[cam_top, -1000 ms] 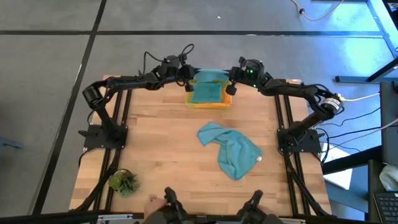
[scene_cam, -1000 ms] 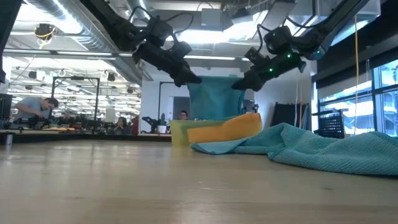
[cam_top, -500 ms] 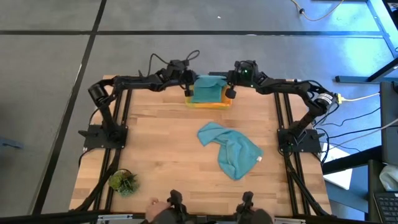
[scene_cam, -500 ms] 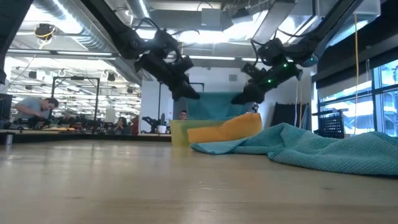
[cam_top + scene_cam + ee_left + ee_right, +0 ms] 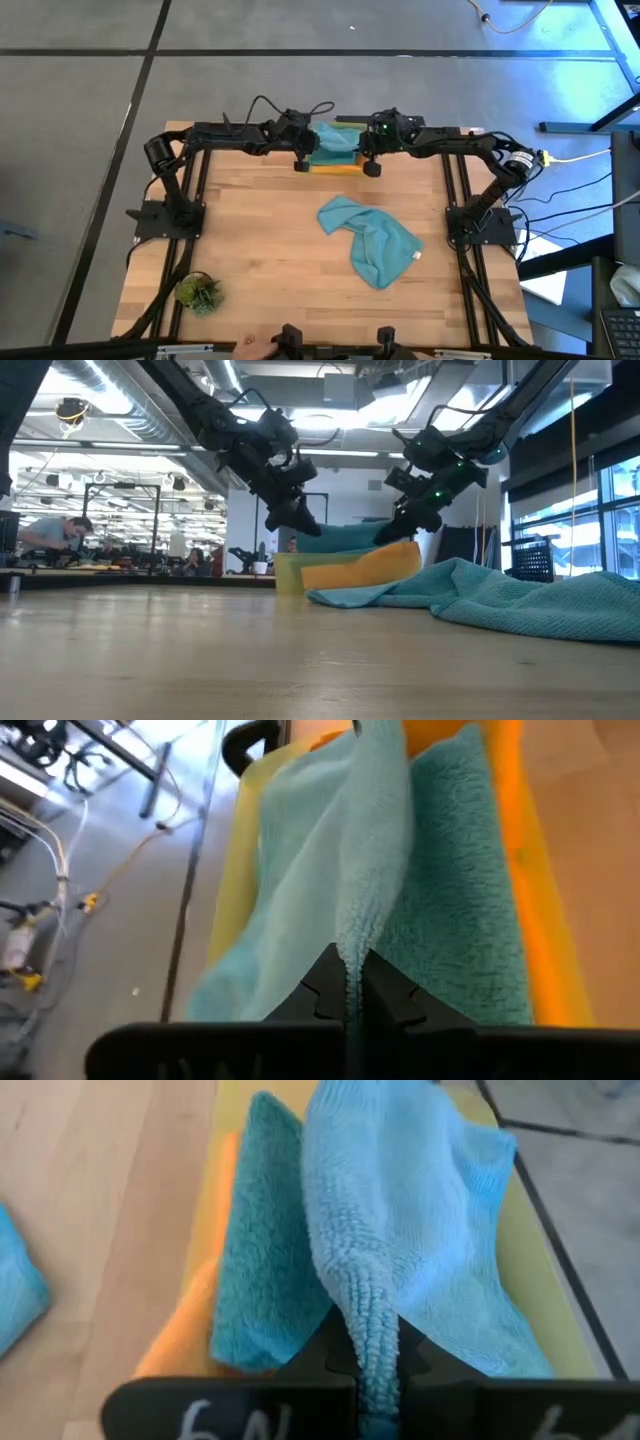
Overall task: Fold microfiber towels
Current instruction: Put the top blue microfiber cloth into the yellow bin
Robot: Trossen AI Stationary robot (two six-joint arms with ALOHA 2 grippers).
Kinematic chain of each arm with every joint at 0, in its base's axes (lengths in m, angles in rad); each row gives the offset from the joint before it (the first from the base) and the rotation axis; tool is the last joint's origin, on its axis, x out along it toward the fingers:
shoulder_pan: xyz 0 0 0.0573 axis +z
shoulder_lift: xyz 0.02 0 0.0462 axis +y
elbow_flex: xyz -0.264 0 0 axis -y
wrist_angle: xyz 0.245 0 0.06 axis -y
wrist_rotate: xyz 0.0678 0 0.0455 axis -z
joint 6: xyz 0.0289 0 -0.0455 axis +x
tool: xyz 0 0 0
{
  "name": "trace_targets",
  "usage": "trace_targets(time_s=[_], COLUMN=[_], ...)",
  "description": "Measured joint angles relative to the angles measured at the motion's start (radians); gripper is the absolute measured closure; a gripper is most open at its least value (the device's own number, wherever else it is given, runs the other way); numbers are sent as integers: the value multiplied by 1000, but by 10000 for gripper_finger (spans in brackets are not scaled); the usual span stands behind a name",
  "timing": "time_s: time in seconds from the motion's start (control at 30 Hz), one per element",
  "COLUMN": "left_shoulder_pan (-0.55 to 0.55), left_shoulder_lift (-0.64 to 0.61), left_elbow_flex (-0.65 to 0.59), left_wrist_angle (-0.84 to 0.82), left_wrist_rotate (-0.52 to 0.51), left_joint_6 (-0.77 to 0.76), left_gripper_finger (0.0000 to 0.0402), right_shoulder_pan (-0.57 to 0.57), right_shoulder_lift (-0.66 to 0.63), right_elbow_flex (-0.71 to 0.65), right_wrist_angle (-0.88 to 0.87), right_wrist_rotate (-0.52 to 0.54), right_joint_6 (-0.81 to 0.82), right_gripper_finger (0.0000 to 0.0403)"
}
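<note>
Both grippers sit over the yellow bin [image 5: 338,166] at the far edge of the counter [image 5: 260,250], the left gripper [image 5: 303,160] at the bin's left side, the right gripper [image 5: 369,163] at its right. Each has its fingers pressed together, pinching an edge of the same teal towel [image 5: 334,139], which sags into the bin between them. An orange towel [image 5: 362,569] and a darker green towel [image 5: 262,1295] lie in the bin beneath. A second teal towel [image 5: 373,240] lies crumpled mid-counter, right of centre, with bare wood all round it. A plant tuft [image 5: 198,293] sits at the near left corner
</note>
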Motion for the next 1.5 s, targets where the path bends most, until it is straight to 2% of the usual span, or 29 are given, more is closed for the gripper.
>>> trace_targets(time_s=[0.17,0.27,0.5,0.8,1.03,1.5], left_shoulder_pan=[-16,6,76,120,151,55], left_shoulder_lift=[-15,-29,-29,-21,10,34], left_elbow_flex=[0,0,60,171,174,173], left_wrist_angle=[50,104,151,147,84,-135], left_wrist_rotate=[-121,-144,-92,-88,12,-9], left_joint_6=[55,59,60,86,25,58], left_gripper_finger=[401,401,402,401,402,402], right_shoulder_pan=[-3,-29,-93,-146,-173,-122], right_shoulder_lift=[-3,-3,-5,-5,-5,1], right_elbow_flex=[0,11,104,215,217,54], right_wrist_angle=[74,99,89,66,8,-20], right_wrist_rotate=[56,85,93,96,43,-29], right_joint_6=[10,11,11,-24,-43,-65], right_gripper_finger=[399,399,399,399,399,399])
